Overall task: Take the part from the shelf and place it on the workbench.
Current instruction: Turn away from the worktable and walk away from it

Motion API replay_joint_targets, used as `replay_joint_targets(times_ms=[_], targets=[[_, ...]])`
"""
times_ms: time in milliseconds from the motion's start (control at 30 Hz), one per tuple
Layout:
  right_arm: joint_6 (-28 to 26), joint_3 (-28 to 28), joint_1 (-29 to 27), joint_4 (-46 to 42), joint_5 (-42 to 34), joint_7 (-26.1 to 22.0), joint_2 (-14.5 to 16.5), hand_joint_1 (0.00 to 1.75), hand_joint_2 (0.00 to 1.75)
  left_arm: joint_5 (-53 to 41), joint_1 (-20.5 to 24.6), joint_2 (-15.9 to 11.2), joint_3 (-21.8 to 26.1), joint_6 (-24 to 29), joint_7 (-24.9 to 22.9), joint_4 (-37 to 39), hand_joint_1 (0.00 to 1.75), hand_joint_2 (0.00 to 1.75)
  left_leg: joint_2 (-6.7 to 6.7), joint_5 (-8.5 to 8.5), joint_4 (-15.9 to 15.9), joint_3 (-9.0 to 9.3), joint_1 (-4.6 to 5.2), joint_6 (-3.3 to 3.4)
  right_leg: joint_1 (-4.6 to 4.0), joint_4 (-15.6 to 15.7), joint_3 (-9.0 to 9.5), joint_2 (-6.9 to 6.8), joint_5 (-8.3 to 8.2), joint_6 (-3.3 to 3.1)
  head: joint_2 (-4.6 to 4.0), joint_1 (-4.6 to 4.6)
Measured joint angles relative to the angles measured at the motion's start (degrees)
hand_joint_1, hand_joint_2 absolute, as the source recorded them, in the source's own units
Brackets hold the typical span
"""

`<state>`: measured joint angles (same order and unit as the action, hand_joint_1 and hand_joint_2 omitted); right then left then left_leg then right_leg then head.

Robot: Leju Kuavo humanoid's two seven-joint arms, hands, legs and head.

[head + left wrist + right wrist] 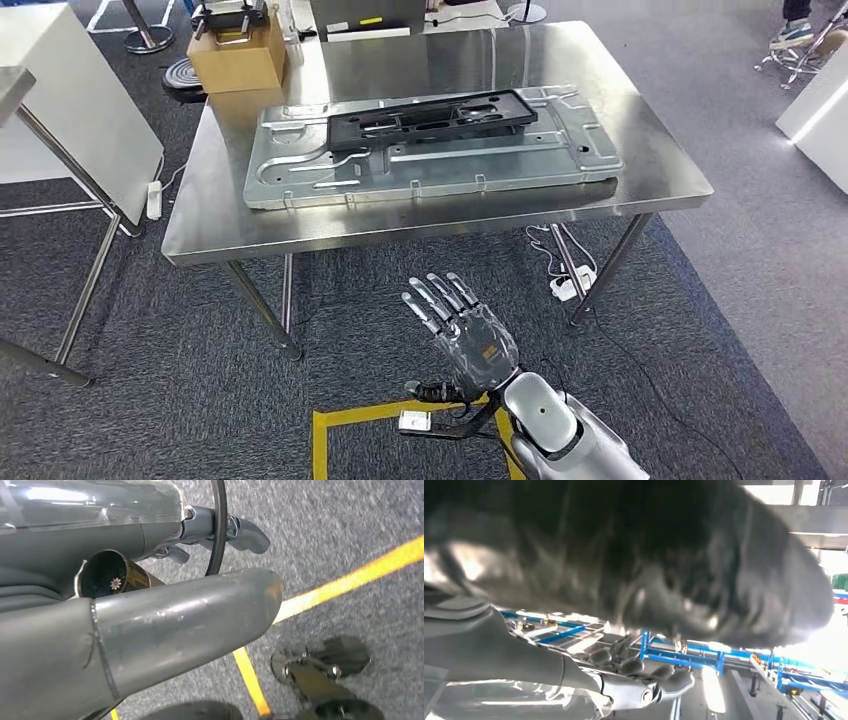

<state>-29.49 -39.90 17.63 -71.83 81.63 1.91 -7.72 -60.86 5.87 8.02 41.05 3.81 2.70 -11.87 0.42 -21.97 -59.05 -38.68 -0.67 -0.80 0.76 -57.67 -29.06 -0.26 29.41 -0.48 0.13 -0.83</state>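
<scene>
A long black part lies flat on a large grey sheet-metal panel, which rests on the steel workbench. In the head view my right hand is raised in front of the bench's near edge and below it. Its fingers are spread, its back faces me, and it holds nothing. The right wrist view shows that hand's fingers loosely extended under a blurred dark mass. My left hand hangs over the grey carpet, thumb and fingers apart and holding nothing.
A cardboard box with dark items on top stands at the bench's far left corner. A white table is to the left and a white unit to the right. Yellow floor tape and a power strip lie on the carpet.
</scene>
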Motion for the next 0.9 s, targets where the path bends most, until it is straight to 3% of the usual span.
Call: replay_joint_targets(times_ms=[33,100,133,167,200,233,267,333,367,400,467,500,533,600,633,667,700,733,767,833,867,900], targets=[[0.0,0.0,0.0,0.0,0.0,0.0,0.0,0.0,0.0,-0.1,0.0,0.0,0.0,0.0,-0.1,0.0,0.0,0.0,-0.04,-2.65,-2.0,-0.77,-0.1,-0.21,0.09,0.1,-0.85,-0.11,-0.8,-0.46,0.0,-0.02],[0.0,0.0,-0.1,0.1,0.0,0.0,0.1,0.0,0.0,-0.4,0.0,0.2,0.0,0.0,-0.3,0.0,0.0,0.0,-0.05,-9.14,-8.9,-2.45,-0.16,-0.5,-0.09,0.0,-2.8,-0.17,-2.45,-0.94,0.0,-0.03],[0.0,0.0,-0.2,0.1,0.0,0.0,0.1,0.0,0.0,-0.5,0.0,0.2,0.0,0.0,-0.4,0.0,0.0,0.0,-0.05,-10.86,-12.6,-2.87,-0.16,-0.58,-0.21,-0.1,-3.85,-0.18,-3.27,-0.97,0.0,-0.02],[-0.1,0.0,-0.4,0.1,0.0,0.0,0.1,0.0,0.0,-0.5,0.0,0.2,0.0,0.0,-0.5,0.0,0.0,0.0,-0.05,-10.96,-15.3,-2.73,-0.16,-0.6,-0.33,-0.2,-4.95,-0.22,-4.1,-0.96,0.0,-0.02],[-0.1,0.0,-0.6,0.2,0.0,0.1,0.1,0.0,0.0,-0.6,0.0,0.2,0.0,0.0,-0.5,0.0,0.0,0.0,-0.05,-9.66,-16.2,-1.78,-0.14,-0.53,-0.42,-0.3,-6.05,-0.25,-4.85,-0.91,0.0,-0.03],[-0.1,0.0,-0.8,0.2,0.0,0.1,0.1,0.0,0.0,-0.7,0.0,0.2,0.0,0.0,-0.5,0.0,0.0,0.0,-0.06,-7.79,-15.2,0.13,-0.11,-0.35,-0.49,-0.5,-7.12,-0.27,-5.53,-0.85,0.0,-0.03],[-0.1,0.0,-0.9,0.2,0.0,0.1,0.1,0.0,0.0,-0.7,0.0,0.2,0.0,0.0,-0.6,0.0,0.0,0.0,-0.09,-6.49,-12.3,3.07,-0.04,-0.04,-0.52,-0.8,-8.06,-0.28,-6.17,-0.75,0.0,-0.04],[-0.1,0.0,-1.0,0.2,0.0,0.1,0.1,0.0,0.0,-0.8,0.1,0.2,0.0,0.0,-0.6,0.0,0.0,0.0,-0.12,-7.46,-3.1,10.07,0.31,0.71,-0.68,-1.2,-9.3,-0.3,-7.3,-0.33,0.0,-0.03],[-0.1,0.1,-1.0,0.2,0.0,0.2,0.2,0.0,0.0,-0.9,0.2,0.1,0.0,0.1,-0.6,0.0,0.0,0.0,-0.15,-8.58,0.4,12.32,0.53,1.03,-0.66,-1.2,-9.55,-0.36,-7.91,-0.04,0.0,-0.02],[-0.2,0.1,-1.0,0.2,0.0,0.2,0.2,0.0,0.0,-0.9,0.3,0.1,0.0,0.1,-0.6,-0.1,0.0,0.0,-0.16,-9.29,2.5,13.39,0.76,1.33,-0.62,-1.0,-9.66,-0.45,-8.58,0.33,0.0,-0.02],[-0.2,0.1,-1.1,0.2,0.0,0.2,0.2,0.0,0.0,-1.0,0.3,0.2,0.0,0.1,-0.6,0.0,0.0,0.0,-0.03,-8.24,3.3,12.73,0.71,1.99,-0.48,-0.6,-9.92,-0.4,-9.31,1.08,0.0,0.01],[-0.2,0.2,-1.2,0.3,0.0,0.2,0.2,0.0,0.0,-1.1,0.3,0.2,0.0,0.0,-0.6,0.0,0.0,0.0,0.13,-7.41,3.5,12.13,0.59,2.5,-0.43,-1.2,-10.34,-0.25,-8.2,1.37,0.0,0.02],[-0.2,0.2,-1.3,0.3,0.0,0.2,0.2,0.0,0.0,-1.1,0.3,0.2,0.0,0.0,-0.6,0.0,0.0,0.0,0.31,-6.5,3.7,11.38,0.44,2.94,-0.37,-2.9,-11.0,-0.09,-5.83,1.61,0.0,0.04],[-0.2,0.5,-1.4,0.4,0.0,0.2,0.2,0.0,0.0,-1.2,0.3,0.2,0.0,0.0,-0.6,0.0,0.0,0.0,0.49,-4.86,3.6,9.5,0.42,3.5,-0.09,-9.2,-12.64,0.07,0.48,2.01,0.0,0.04],[-0.2,0.6,-1.5,0.5,0.0,0.2,0.1,0.0,0.0,-1.2,0.3,0.2,0.0,0.0,-0.6,0.0,0.0,0.0,0.51,-4.04,3.5,8.44,0.44,3.49,0.02,-13.0,-13.23,0.09,2.41,2.25,0.0,0.04],[-0.2,0.7,-1.5,0.5,0.0,0.2,0.1,0.0,0.0,-1.2,0.3,0.2,0.0,0.0,-0.6,0.0,0.0,0.0,0.52,-3.27,3.3,7.29,0.45,3.4,0.11,-15.9,-13.35,0.09,2.76,2.47,0.0,0.04],[-0.2,0.7,-1.6,0.6,0.0,0.2,0.1,0.0,0.0,-1.2,0.3,0.3,0.0,0.0,-0.6,0.0,0.0,0.0,0.53,-2.56,3.0,6.08,0.44,3.25,0.2,-17.4,-12.76,0.09,1.79,2.65,0.0,0.03],[-0.2,0.8,-1.6,0.6,0.0,0.2,0.1,0.0,0.0,-1.1,0.3,0.3,0.0,0.0,-0.6,0.0,0.0,0.0,0.53,-1.94,2.5,4.84,0.4,3.06,0.33,-16.9,-11.16,0.09,0.07,2.75,0.0,0.03],[-0.2,0.8,-1.6,0.6,0.0,0.2,0.1,0.0,0.0,-1.1,0.3,0.3,0.0,0.0,-0.6,0.0,0.0,0.0,0.53,-1.4,2.0,3.71,0.37,2.84,0.47,-14.4,-8.49,0.09,-1.23,2.78,0.0,0.02],[-0.2,0.9,-1.5,0.6,0.0,0.2,0.2,0.0,0.0,-1.1,0.3,0.3,0.0,0.0,-0.6,0.0,0.0,0.0,0.43,-0.57,0.9,1.97,0.47,2.23,0.49,-6.0,-1.79,0.15,-0.22,2.58,0.0,0.0],[-0.2,0.9,-1.4,0.5,0.0,0.2,0.2,0.0,0.0,-1.1,0.4,0.3,0.0,0.0,-0.6,0.0,0.0,0.0,0.4,-0.15,0.5,1.55,0.51,1.87,0.36,-2.7,0.45,0.18,1.07,2.33,0.0,0.01],[-0.3,0.9,-1.4,0.5,0.0,0.2,0.2,0.0,0.0,-1.1,0.4,0.3,0.0,0.0,-0.6,0.0,0.0,0.0,0.37,0.29,0.4,1.31,0.54,1.48,0.16,-0.7,1.55,0.21,2.04,1.97,0.0,-0.02]])
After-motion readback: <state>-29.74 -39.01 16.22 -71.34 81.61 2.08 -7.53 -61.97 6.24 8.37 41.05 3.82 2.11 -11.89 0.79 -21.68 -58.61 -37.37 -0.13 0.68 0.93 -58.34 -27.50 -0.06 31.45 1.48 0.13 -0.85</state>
